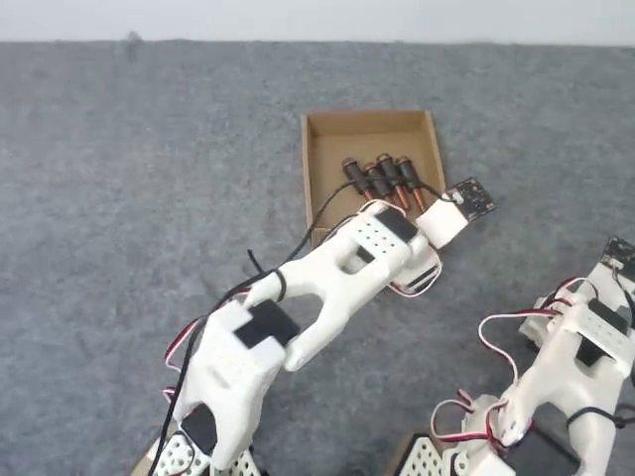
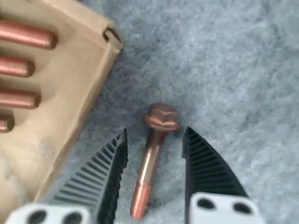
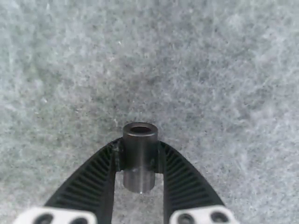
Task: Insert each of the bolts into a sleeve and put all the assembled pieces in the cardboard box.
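- Copper-coloured hex flange bolt (image 2: 149,163) lies flat on the grey felt-like table cover (image 1: 149,198). It sits just outside a corner of the brown cardboard box (image 1: 347,134), on the box's near side, with no sleeve on it.
- Left gripper (image 2: 155,134) straddles the shank just below the head. Jaws are wide, one finger on each side, neither touching. It is lined up across the shank, so closing should pinch it cleanly.
- Right gripper (image 3: 139,148) is at near right, well apart from the box. It clamps a short dark metal cylindrical sleeve (image 3: 139,161) around its middle. The open bore faces out past the fingertips, unobstructed, and reads as a socket held ready for the bolt.
- Four assembled bolt-and-sleeve pieces (image 1: 382,181) lie side by side in the box, copper ends toward near right.
- Judgement: likely the last pair. Next steps are to grasp the bolt, insert it, then box it.
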You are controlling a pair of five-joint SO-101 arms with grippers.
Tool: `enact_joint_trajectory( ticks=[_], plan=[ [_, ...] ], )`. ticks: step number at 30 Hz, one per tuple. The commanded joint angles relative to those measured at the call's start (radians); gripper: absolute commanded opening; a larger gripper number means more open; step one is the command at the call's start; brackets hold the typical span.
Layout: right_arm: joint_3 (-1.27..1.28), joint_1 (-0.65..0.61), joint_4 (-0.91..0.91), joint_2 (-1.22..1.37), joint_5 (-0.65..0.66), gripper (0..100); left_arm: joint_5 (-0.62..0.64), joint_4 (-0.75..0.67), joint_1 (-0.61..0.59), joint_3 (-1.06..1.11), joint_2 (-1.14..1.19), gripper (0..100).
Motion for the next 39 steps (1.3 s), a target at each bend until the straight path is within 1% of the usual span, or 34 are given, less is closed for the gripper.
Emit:
enact_joint_trajectory(
  ticks=[1, 7, 12, 17, 18, 21, 26, 39],
  plan=[
    [-0.006, -0.015, -0.013, -0.044, -0.002, 0.9, -0.011, 0.081, -0.008, -0.136, 0.028, 18],
    [-0.006, -0.015, -0.013, -0.044, -0.002, 0.9, -0.006, 0.17, -0.009, -0.252, 0.104, 18],
    [-0.006, -0.015, -0.015, -0.044, -0.002, 0.9, -0.006, 0.218, -0.009, -0.302, 0.141, 18],
    [-0.006, -0.015, -0.015, -0.044, -0.002, 0.9, -0.015, 0.235, -0.003, -0.309, 0.15, 9],
    [-0.006, -0.015, -0.015, -0.044, -0.002, 0.9, -0.034, 0.236, -0.002, -0.308, 0.15, 8],
    [-0.006, -0.016, -0.015, -0.044, -0.002, 0.9, -0.069, 0.255, 0.008, -0.306, 0.15, 5],
    [-0.006, -0.016, -0.015, -0.042, -0.002, 0.9, -0.071, 0.269, 0.014, -0.305, 0.15, 1],
    [-0.005, -0.016, -0.015, -0.042, -0.002, 0.9, -0.071, 0.413, 0.017, -0.303, 0.115, 1]
  ],
)
